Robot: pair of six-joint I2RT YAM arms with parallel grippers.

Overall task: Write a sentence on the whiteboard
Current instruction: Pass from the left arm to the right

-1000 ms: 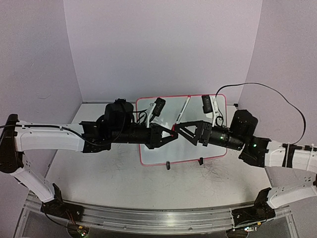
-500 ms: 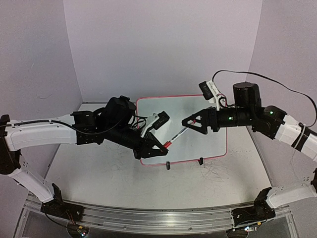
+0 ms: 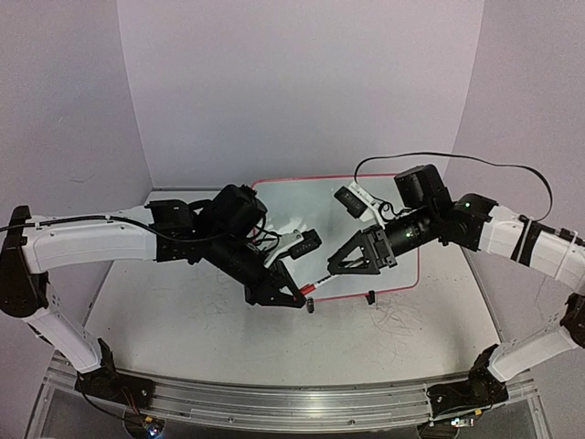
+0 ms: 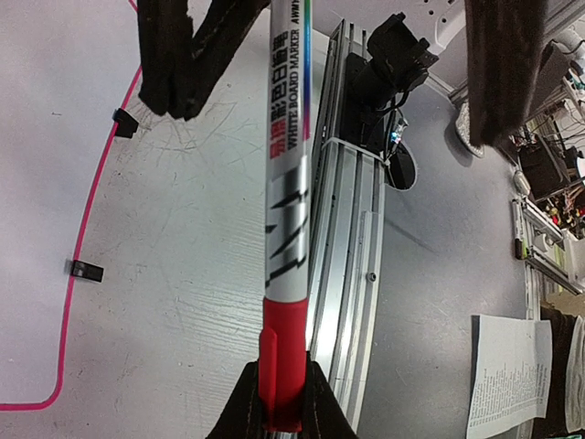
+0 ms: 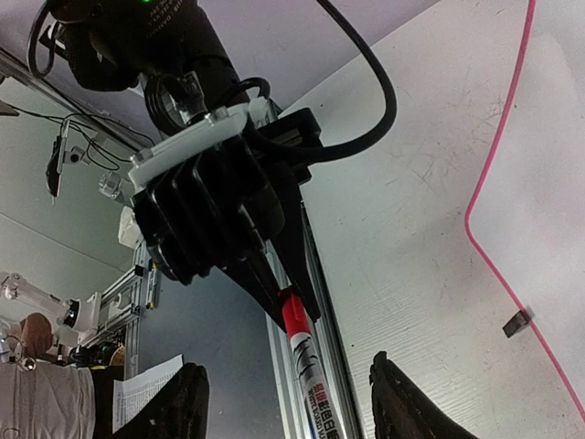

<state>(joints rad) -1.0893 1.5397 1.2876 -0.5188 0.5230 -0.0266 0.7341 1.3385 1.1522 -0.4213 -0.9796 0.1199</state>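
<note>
Above the near rim of the whiteboard (image 3: 315, 206) — flat on the table (image 3: 183, 320), no lettering you can see — the left gripper (image 3: 296, 294) pinches the marker (image 3: 320, 283) by its red cap (image 4: 283, 347), while the right gripper (image 3: 341, 267) straddles the barrel (image 4: 288, 165), jaws spread. Centre the barrel between the right fingers (image 5: 187, 402), close, then pull straight along its axis; a skewed pull would likely jam the cap.

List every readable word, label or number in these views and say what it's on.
"WHITE BOARD MARKER": barrel of the whiteboard marker, left wrist view.
Red Chinese characters and large black lettering on the same barrel: not legible.
The printed sheet in that view's corner: too small to read.
The whiteboard: no writing visible.
</note>
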